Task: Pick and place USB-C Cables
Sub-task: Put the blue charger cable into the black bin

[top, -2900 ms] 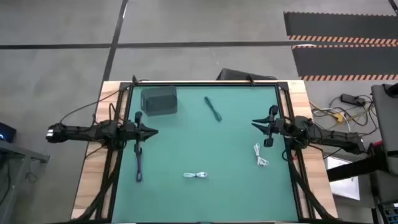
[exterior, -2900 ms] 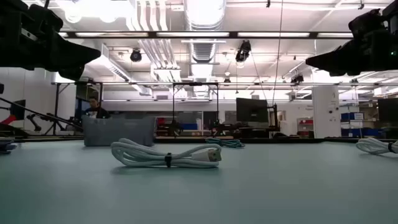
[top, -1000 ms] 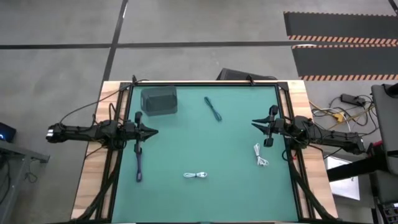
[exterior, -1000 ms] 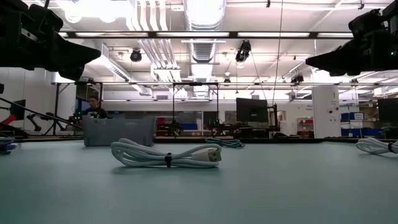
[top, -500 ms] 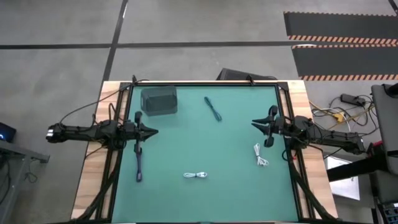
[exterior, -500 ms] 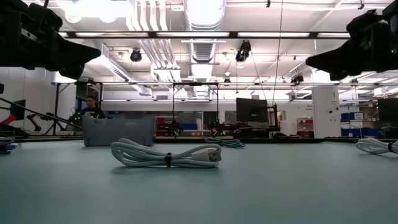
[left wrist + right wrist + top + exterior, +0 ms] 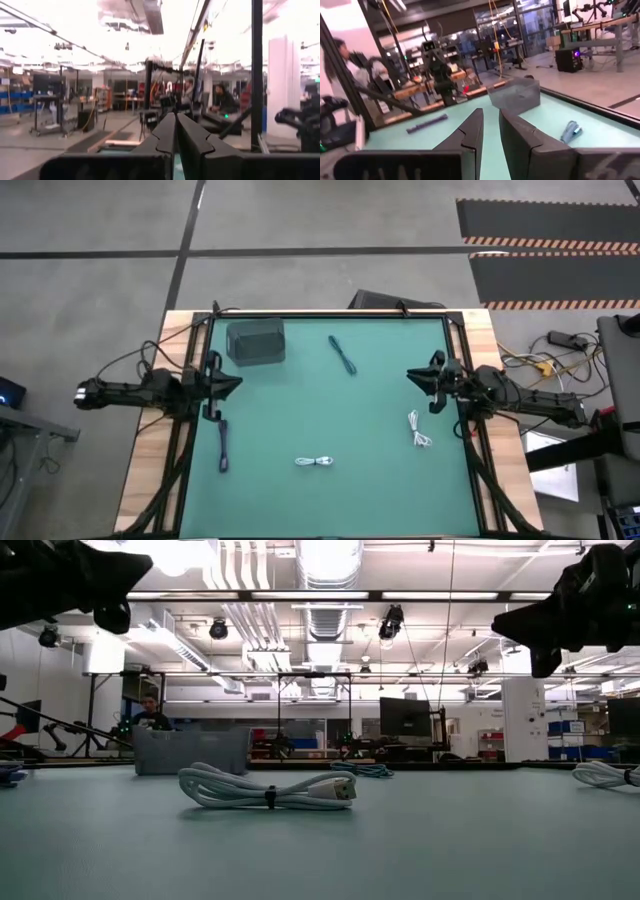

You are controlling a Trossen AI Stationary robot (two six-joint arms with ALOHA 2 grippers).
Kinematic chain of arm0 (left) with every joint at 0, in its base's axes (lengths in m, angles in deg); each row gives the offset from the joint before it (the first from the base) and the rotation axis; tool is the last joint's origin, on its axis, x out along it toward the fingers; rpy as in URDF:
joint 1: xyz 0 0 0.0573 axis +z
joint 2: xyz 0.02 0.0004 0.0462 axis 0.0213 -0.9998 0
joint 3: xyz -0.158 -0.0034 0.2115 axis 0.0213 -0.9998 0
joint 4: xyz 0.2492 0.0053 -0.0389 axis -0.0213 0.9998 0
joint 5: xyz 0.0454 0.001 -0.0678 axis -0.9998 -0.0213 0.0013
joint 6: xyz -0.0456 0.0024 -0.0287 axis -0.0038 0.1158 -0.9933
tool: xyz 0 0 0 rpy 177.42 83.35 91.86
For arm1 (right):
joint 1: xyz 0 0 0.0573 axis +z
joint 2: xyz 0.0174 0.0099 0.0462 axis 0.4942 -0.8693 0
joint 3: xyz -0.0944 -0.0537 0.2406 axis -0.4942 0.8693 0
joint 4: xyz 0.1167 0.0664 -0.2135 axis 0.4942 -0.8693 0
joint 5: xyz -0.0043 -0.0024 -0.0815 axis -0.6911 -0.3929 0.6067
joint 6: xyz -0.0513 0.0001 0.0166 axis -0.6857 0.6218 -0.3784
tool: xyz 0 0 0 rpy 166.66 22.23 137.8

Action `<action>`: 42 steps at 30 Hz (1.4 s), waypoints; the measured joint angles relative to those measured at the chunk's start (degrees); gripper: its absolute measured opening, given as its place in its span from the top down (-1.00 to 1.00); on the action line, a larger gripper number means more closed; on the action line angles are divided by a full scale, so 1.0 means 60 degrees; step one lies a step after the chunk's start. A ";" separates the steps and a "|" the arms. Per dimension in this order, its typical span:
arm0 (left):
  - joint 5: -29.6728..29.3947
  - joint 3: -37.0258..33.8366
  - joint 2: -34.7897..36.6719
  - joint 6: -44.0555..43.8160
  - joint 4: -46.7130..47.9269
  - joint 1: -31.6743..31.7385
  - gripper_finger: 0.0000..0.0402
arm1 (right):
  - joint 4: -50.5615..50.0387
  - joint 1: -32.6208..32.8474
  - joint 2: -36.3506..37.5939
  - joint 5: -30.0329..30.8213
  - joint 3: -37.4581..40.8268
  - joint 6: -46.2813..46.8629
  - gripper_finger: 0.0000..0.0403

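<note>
Four cables lie flat on the green mat. One white looped bundle (image 7: pixel 316 462) (image 7: pixel 268 790) lies near the near edge, the other (image 7: pixel 418 430) (image 7: pixel 605 773) near the right edge. One dark slim bundle (image 7: pixel 342 355) lies toward the far edge, the other (image 7: pixel 223 445) (image 7: pixel 427 123) at the left. My left gripper (image 7: pixel 236 380) (image 7: pixel 176 117) hovers shut above the mat's left side, beyond the left dark cable's far end. My right gripper (image 7: pixel 412 374) (image 7: pixel 491 112) hovers over the right side, farther back than the right white bundle, with a narrow gap between its fingers.
A dark grey square box (image 7: pixel 256 342) (image 7: pixel 515 95) stands at the mat's far left corner. A black frame (image 7: pixel 330 315) runs along the mat's edges, with wooden table strips outside it. People show in the room beyond the table.
My left gripper has drawn back toward the table's left edge, shifted a little toward the far edge and risen, going higher in the low view. My right gripper has tipped in place. The cables have stayed where they were.
</note>
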 joint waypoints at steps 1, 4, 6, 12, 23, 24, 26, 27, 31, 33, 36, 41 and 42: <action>0.0004 0.0000 0.0000 0.0000 -0.0097 0.0000 1.00 | 0.0102 0.0000 0.0000 -0.0004 0.0004 0.0031 0.74; 0.0006 0.0000 -0.0002 -0.0002 -0.0190 -0.0002 1.00 | 0.0445 0.0000 0.0000 -0.0068 0.0003 -0.0110 0.74; 0.0071 0.0000 -0.0065 -0.0085 -0.0319 -0.0007 1.00 | 0.0683 0.0000 -0.0004 -0.0081 0.0003 -0.0324 0.74; 0.0098 0.0000 -0.0373 -0.1457 -0.0539 -0.0007 1.00 | 0.2245 0.0000 -0.0215 -0.0081 0.0003 -0.0650 0.74; 0.0032 0.0088 -0.0901 0.0120 -0.2190 0.0000 1.00 | 0.4280 0.0000 -0.1439 0.0049 0.0004 -0.0892 0.74; 0.0028 0.0099 -0.0929 0.0379 -0.2477 0.0000 1.00 | 0.4423 0.0000 -0.1597 0.0133 0.0000 -0.0889 0.74; 0.0004 0.0110 -0.0966 0.0814 -0.2983 0.0000 1.00 | 0.4540 0.0000 -0.1926 0.0347 -0.0037 -0.0891 0.74; 0.0000 0.0113 -0.0995 0.0994 -0.3148 0.0000 1.00 | 0.4497 0.0000 -0.2105 0.0429 -0.0076 -0.0894 0.74; 0.0000 0.0113 -0.0989 0.1333 -0.3323 0.0000 1.00 | 0.4582 0.0000 -0.2785 0.0522 -0.0455 -0.0900 0.74; -0.0001 0.0069 -0.0993 0.1344 -0.3315 0.0000 1.00 | 0.4596 0.0000 -0.3127 0.0536 -0.0707 -0.0889 0.74; 0.0000 0.0044 -0.1009 0.1635 -0.3260 0.0000 1.00 | 0.4577 0.0000 -0.3630 0.0628 -0.1104 -0.0869 0.74; -0.0093 0.0071 -0.0975 0.2346 -0.3438 0.0000 1.00 | 0.4546 -0.0004 -0.4443 0.0771 -0.1810 -0.0956 0.74; -0.0151 0.0085 -0.0976 0.2345 -0.3496 0.0000 1.00 | 0.4511 -0.0004 -0.4612 0.0771 -0.1926 -0.0978 0.74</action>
